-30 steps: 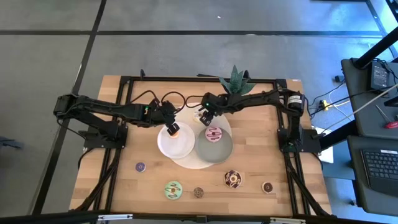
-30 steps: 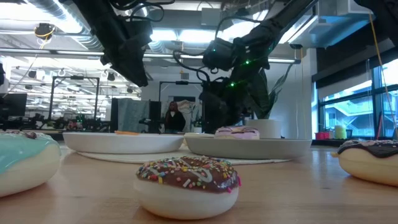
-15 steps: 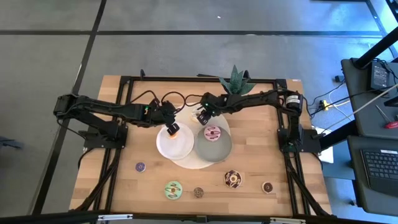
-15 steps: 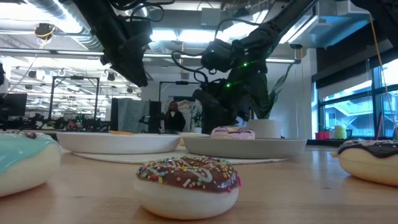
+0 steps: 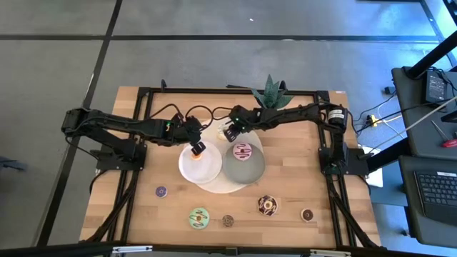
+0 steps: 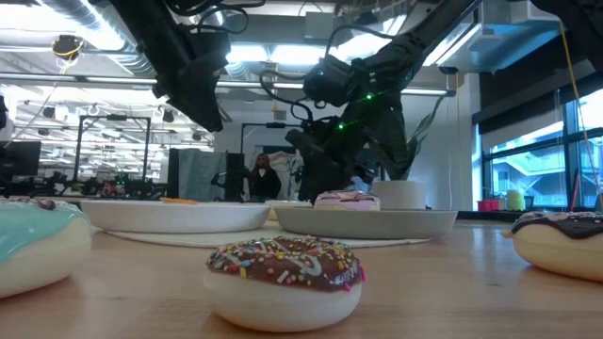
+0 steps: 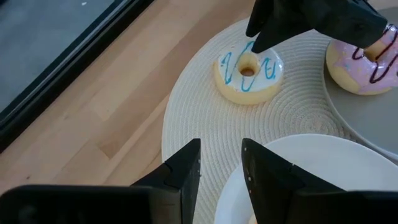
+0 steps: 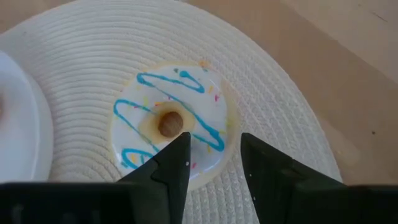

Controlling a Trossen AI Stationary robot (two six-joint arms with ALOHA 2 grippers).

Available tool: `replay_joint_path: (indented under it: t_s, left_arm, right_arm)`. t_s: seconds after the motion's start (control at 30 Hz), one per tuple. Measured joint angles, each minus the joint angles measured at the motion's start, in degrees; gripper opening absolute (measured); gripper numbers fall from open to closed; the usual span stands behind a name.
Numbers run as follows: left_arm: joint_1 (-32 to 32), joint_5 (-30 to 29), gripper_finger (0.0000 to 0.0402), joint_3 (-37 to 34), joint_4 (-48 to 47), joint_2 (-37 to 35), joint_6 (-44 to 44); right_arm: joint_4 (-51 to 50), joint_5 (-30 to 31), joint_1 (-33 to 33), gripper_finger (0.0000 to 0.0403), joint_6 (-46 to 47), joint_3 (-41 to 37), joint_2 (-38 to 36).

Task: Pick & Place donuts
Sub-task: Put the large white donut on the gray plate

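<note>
A white donut with blue zigzag icing (image 8: 171, 124) lies on the round woven mat (image 7: 205, 118). It also shows in the left wrist view as the iced donut (image 7: 249, 68). My right gripper (image 8: 214, 155) is open and hangs over this donut's rim, low down; in the high view the right gripper (image 5: 230, 133) is at the mat's far side. My left gripper (image 7: 221, 168) is open over the far rim of the white plate (image 5: 191, 170). An orange donut (image 5: 201, 148) lies on that plate beside it. A pink donut (image 5: 243, 151) sits on the grey plate (image 5: 251, 171). My right gripper comes at the white donut from above, slanting down, its fingertips (image 8: 180, 152) over the donut's rim (image 8: 205, 158). I cannot tell whether they touch it. The donut lies flat on the mat.
Several more donuts lie on the near part of the table: purple (image 5: 161, 191), green (image 5: 198, 217), a small chocolate one (image 5: 228, 220), a bigger chocolate one (image 5: 267, 205) and another small one (image 5: 307, 214). A potted plant (image 5: 272, 93) stands at the far edge.
My right gripper has moved a little toward the table's left, over the blue-iced donut. The grey plate with the pink donut has slid slightly toward the left, and the white plate too.
</note>
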Motion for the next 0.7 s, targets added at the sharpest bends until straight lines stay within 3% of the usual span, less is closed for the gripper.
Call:
replay_joint_path:
  t_s: [0.47, 0.7]
  left_arm:
    - [0.0, 0.2, 0.0113, 0.0, 0.0, 0.0, 0.0]
    - [0.0, 0.2, 0.0110, 0.0, 0.0, 0.0, 0.0]
  right_arm:
    - [4.7, 0.0, 0.6, 0.0141, -0.1, 0.0, 3.4]
    - [4.6, 0.0, 0.6, 0.0097, -2.9, 0.0, 3.4]
